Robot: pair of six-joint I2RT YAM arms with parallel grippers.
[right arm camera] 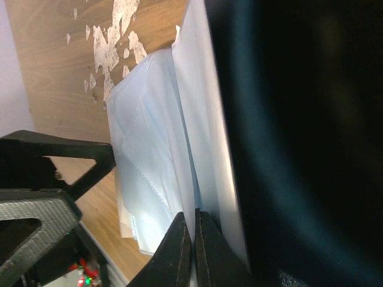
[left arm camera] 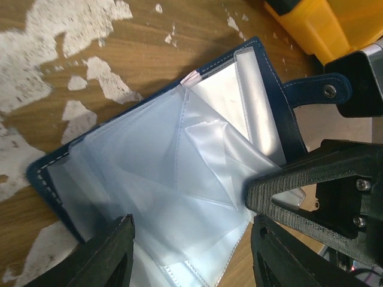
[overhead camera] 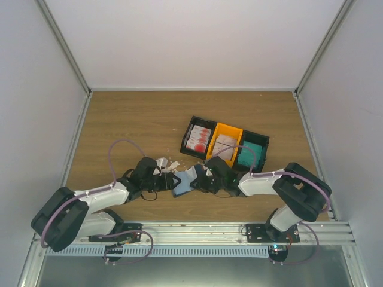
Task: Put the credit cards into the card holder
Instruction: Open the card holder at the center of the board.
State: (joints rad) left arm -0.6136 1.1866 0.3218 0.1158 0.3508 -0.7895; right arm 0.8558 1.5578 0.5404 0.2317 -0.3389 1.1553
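Note:
The card holder (overhead camera: 184,182) lies open on the table between my two grippers. In the left wrist view its navy cover (left arm camera: 263,89) frames a fan of clear plastic sleeves (left arm camera: 167,167). My left gripper (left arm camera: 191,257) stands open over the sleeves' loose ends, one finger on each side. My right gripper (right arm camera: 194,233) is shut on the edge of one sleeve, with the dark cover (right arm camera: 299,149) just to its right. Red-and-white credit cards (overhead camera: 199,139) sit in the black tray box, and pale ones (overhead camera: 224,145) in the orange box. A small pinkish corner (left arm camera: 190,78) shows at the sleeves' top edge.
Three joined tray boxes stand behind the holder: black (overhead camera: 190,128), orange (overhead camera: 230,128) and a black one with teal contents (overhead camera: 251,152). White patches (left arm camera: 72,36) mark the wood near the left gripper. The right gripper's ribbed finger (left arm camera: 299,182) sits close to my left fingers.

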